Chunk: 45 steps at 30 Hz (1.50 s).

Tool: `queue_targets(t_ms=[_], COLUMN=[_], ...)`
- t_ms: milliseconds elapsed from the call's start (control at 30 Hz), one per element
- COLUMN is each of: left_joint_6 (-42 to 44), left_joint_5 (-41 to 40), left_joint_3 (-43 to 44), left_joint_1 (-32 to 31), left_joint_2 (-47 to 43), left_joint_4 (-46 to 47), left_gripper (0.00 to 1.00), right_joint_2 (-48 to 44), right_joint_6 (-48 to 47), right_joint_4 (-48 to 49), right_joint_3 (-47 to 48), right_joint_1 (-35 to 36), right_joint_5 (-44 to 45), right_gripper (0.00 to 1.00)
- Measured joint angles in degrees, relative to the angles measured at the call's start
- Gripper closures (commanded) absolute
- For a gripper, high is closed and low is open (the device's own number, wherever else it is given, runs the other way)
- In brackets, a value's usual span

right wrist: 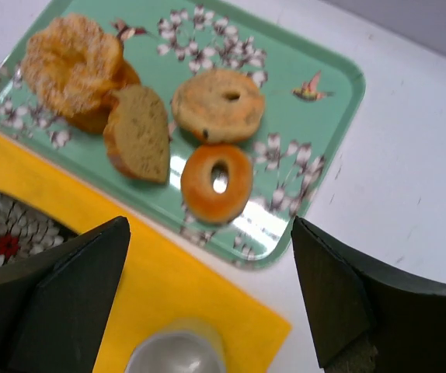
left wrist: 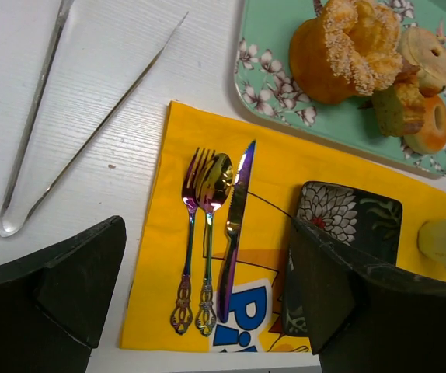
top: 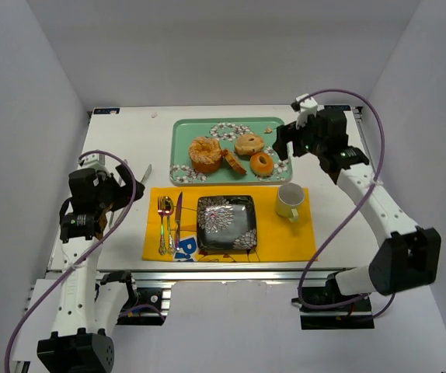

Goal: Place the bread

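On the green tray point(top: 200, 127) lie a sugared ring pastry point(top: 205, 153), a brown bread slice point(top: 233, 162), a pale bagel point(top: 249, 144) and an orange ring point(top: 262, 163). My right gripper point(top: 285, 144) hovers open at the tray's right end. In the right wrist view the orange ring point(right wrist: 217, 180) is ahead, between the fingers, with the bread slice point(right wrist: 141, 134) up to the left. A black floral plate point(top: 226, 222) sits on the yellow placemat point(top: 285, 237). My left gripper point(top: 122, 190) is open and empty at the left, over the white table.
A pale cup point(top: 289, 200) stands on the placemat to the right of the plate. Fork, spoon and knife point(top: 168, 221) lie to the left of the plate. Metal tongs point(left wrist: 31, 124) rest on the white table to the left of the placemat.
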Motion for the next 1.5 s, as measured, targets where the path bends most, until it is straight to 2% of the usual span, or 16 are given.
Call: queue_targets(t_ms=[100, 133, 167, 200, 233, 267, 300, 333, 367, 400, 433, 500, 567, 733, 1000, 1500], left_joint_6=[0.48, 0.66, 0.66, 1.03, 1.60, 2.10, 2.95, 3.82, 4.92, 5.53, 6.23, 8.90, 12.28, 21.99, 33.31, 39.98], left_joint_5=[-1.42, -1.99, -2.71, -3.43, -4.52, -5.68, -6.71, -7.85, -9.09, -9.77, -10.64, -12.28, -14.40, -19.17, -20.31, -23.08], left_joint_3=[0.00, 0.00, 0.00, 0.00, 0.00, 0.00, 0.00, 0.00, 0.00, -0.02, -0.04, -0.04, -0.04, -0.39, -5.38, -5.55], left_joint_1=[0.00, 0.00, 0.00, 0.00, 0.00, 0.00, 0.00, 0.00, 0.00, 0.00, 0.00, -0.02, -0.28, -2.82, -4.63, -4.63], left_joint_2=[1.22, 1.75, 2.40, 2.99, 3.78, 4.55, 5.27, 6.01, 6.88, 7.48, 8.15, 9.38, 11.32, 16.90, 24.02, 39.04], left_joint_4=[0.44, 0.68, 1.07, 1.62, 2.12, 2.51, 2.91, 3.23, 3.45, 3.69, 3.93, 4.55, 5.07, 5.03, 8.83, 22.93], left_gripper=[0.12, 0.36, 0.55, 0.75, 1.00, 1.00, 1.00, 0.91, 0.65, 0.65, 0.45, 0.29, 0.22, 0.20, 0.20, 0.16], right_joint_2=[-5.40, -6.78, -8.24, -9.60, -11.43, -13.14, -14.78, -16.24, -17.20, -18.21, -18.93, -19.47, -19.69, -20.76, -22.73, -22.86], right_joint_6=[-0.26, -1.55, -3.74, -5.68, -7.54, -9.11, -10.05, -10.95, -12.52, -12.61, -13.64, -14.97, -15.78, -15.78, -15.67, -14.82], right_joint_4=[-1.70, -2.38, -2.97, -3.32, -3.69, -4.04, -4.57, -5.03, -5.35, -5.53, -5.99, -6.19, -6.40, -6.36, -5.44, -4.28], right_joint_3=[-4.83, -6.03, -7.34, -8.61, -10.27, -11.89, -13.27, -14.49, -15.32, -16.26, -16.90, -17.66, -18.32, -20.90, -22.71, -23.17], right_joint_1=[-0.44, -1.09, -2.12, -3.37, -5.01, -6.21, -7.21, -7.80, -7.85, -7.80, -7.67, -7.45, -7.43, -7.43, -7.43, -8.33], right_joint_5=[-1.66, -3.78, -6.71, -9.86, -13.66, -16.41, -19.08, -21.57, -25.07, -25.90, -28.50, -31.67, -34.05, -36.74, -37.13, -36.61], right_gripper=[0.12, 0.28, 0.50, 0.78, 1.00, 1.00, 1.00, 0.78, 0.37, 0.36, 0.29, 0.27, 0.26, 0.25, 0.25, 0.24])
